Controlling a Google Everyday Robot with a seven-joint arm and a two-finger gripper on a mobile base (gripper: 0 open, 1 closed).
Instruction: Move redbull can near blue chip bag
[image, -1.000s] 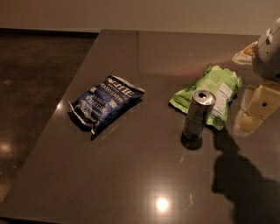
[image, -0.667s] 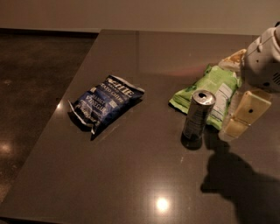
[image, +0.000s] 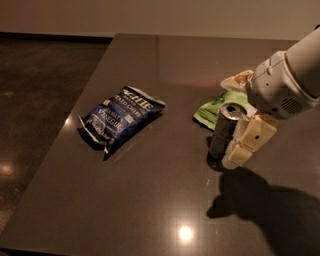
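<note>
The redbull can (image: 224, 131) stands upright on the dark table, right of centre, silver top up. The blue chip bag (image: 119, 117) lies flat to its left, about a can's length away, with white lettering facing up. My gripper (image: 241, 146) has come down from the right on its white arm (image: 282, 87) and sits right against the can's right side, well above the table. It partly hides the can.
A light green snack bag (image: 216, 106) lies just behind the can, partly under the arm. The table's left edge (image: 75, 107) runs diagonally past the blue bag, with dark floor beyond. A ceiling light glints on the table (image: 185, 233) near the front.
The gripper has moved left and down, from beside the green bag to right against the can's right side. The can and both bags have not moved.
</note>
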